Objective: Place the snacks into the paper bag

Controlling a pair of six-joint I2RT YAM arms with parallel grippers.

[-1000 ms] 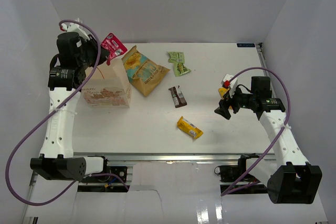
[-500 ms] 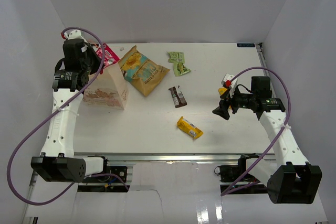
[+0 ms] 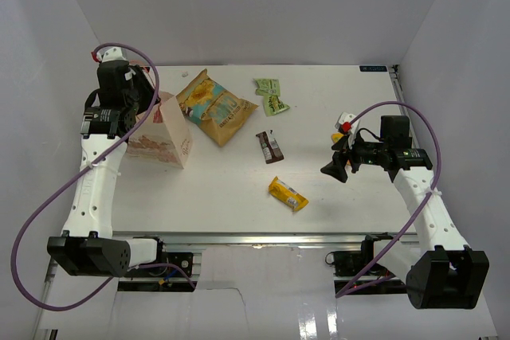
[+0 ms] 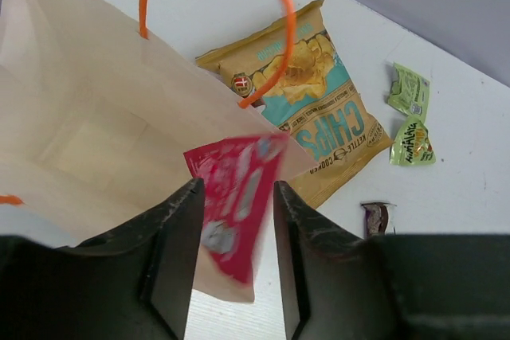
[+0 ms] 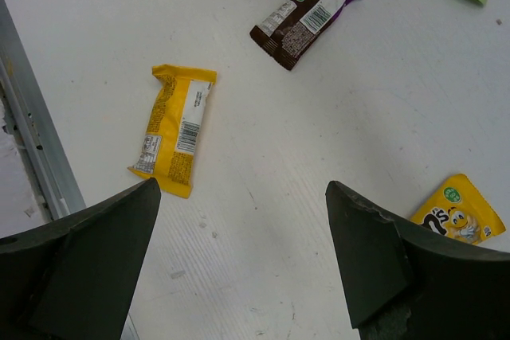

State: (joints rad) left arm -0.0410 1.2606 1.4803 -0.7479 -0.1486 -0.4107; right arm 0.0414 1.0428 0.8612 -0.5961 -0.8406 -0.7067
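Observation:
The cream paper bag (image 3: pixel 163 139) stands open at the back left; its inside shows in the left wrist view (image 4: pixel 88 133). My left gripper (image 3: pixel 137 95) hovers over its mouth with jaws (image 4: pixel 237 187) apart. The pink-red packet (image 4: pixel 231 205) is blurred between them, loose, over the bag's opening. On the table lie the chip bag (image 3: pixel 217 107), two green sachets (image 3: pixel 271 95), the brown bar (image 3: pixel 269 146) and a yellow bar (image 3: pixel 288 193). My right gripper (image 3: pixel 333 166) is open and empty above the table (image 5: pixel 241 187), right of the yellow bar (image 5: pixel 174 129). A second yellow packet (image 5: pixel 458 211) lies beside it.
The orange cord handle (image 4: pixel 275 29) arches over the bag's mouth. The brown bar (image 5: pixel 307 13) lies beyond the right gripper. A metal rail (image 5: pixel 36 141) runs along the table's near edge. White walls close in the table on three sides.
My left gripper came lower over the bag and opened. The pink-red packet, earlier held above the bag, has dropped out of the top view. The bag shifted left. The right gripper barely shifted.

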